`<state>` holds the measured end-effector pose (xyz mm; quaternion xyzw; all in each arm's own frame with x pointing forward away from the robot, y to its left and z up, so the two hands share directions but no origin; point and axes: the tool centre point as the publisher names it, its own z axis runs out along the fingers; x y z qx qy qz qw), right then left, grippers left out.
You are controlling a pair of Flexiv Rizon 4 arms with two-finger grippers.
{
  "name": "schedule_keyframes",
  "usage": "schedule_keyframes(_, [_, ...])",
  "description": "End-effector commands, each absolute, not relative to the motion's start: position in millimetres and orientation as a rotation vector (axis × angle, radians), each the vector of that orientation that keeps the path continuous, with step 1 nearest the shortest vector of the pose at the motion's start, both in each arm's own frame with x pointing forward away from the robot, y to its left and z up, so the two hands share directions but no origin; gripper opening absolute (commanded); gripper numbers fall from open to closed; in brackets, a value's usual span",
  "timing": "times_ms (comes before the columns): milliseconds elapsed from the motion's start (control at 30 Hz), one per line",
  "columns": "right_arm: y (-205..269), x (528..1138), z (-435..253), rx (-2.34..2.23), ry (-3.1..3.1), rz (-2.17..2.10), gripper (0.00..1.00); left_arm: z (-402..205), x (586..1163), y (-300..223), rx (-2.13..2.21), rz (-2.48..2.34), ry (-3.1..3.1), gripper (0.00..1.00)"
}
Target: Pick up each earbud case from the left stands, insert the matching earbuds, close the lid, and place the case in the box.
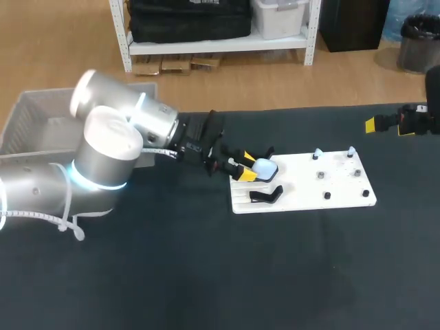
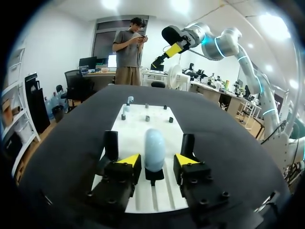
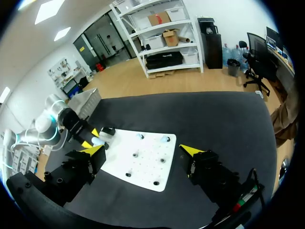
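The dark tabletop carries a white board. The board lies about midway between the left and right edges and a bit closer to the far edge.

On the end of the board that faces the left edge, a light blue case sits on a black stand. More black stands are beside it, one on each side in the left wrist view.

The left arm comes in from the left edge. The left end effector is low over that end of the board. The case is between its two yellow tips. The fingers are closed on the case, so it is gripped.

At the other end of the board are small dark pegs. Two pale blue earbuds stand on the side of the board closest to the far edge.

The right end effector hangs in the air by the far right corner, well apart from the board. In its own wrist view its yellow tips are wide apart, with nothing held between them.

A pale box with slotted walls sits by the far left corner, behind the left arm.
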<state>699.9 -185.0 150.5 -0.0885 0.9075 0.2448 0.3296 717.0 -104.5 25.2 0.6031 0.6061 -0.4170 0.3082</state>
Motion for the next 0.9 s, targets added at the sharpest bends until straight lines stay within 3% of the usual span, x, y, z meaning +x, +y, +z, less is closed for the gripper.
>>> schedule_keyframes(33, [-186, 701, 150, -0.236, 2.373, 0.647, 1.0, 21, 717, -106, 1.573, -1.105, 1.593, 0.4])
schedule_keyframes(100, [-186, 701, 150, -0.236, 2.373, 0.647, 1.0, 21, 718, -106, 1.563, -1.107, 1.591, 0.33])
schedule_keyframes(333, [-186, 701, 150, -0.236, 2.373, 0.647, 1.0, 20, 717, -107, 1.547, -1.122, 1.583, 0.4])
schedule_keyframes(900, [-186, 701, 150, -0.236, 2.373, 0.647, 1.0, 17, 717, -120, 1.538, -1.128, 1.563, 0.36])
